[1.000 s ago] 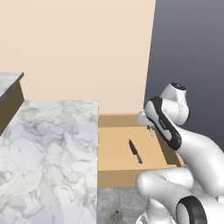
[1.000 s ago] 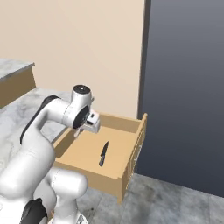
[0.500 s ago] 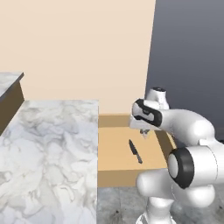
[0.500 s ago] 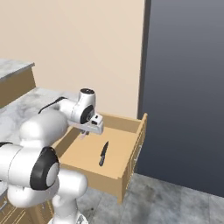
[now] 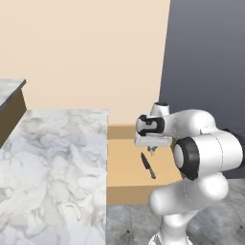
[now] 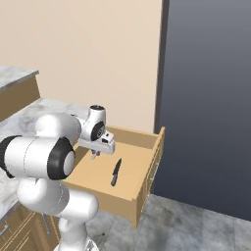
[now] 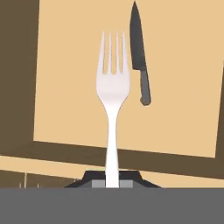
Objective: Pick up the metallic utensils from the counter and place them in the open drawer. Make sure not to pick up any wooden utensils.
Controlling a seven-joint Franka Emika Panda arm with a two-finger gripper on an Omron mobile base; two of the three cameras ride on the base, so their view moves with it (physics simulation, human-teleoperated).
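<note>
I see the gripper (image 7: 112, 179) clenched on a pale-silver, four-tined fork (image 7: 112, 94) above the open drawer (image 7: 175, 113), where the dark pointed-blade knife (image 7: 140, 57) lies flat.

The light is even and soft all round, bright without any single lamp showing itself. The marble bench (image 5: 52, 162) is pale and free of glare. Inside the drawer (image 6: 135, 159) the near walls fall into brown shade while its floor stays warm and well lit. The knife (image 7: 139, 57) casts hardly any shadow. The fork (image 7: 113, 100) is almost washed out, very pale. Edges are slightly soft and jagged, as in a coarse render; nothing bends at the borders.
</note>
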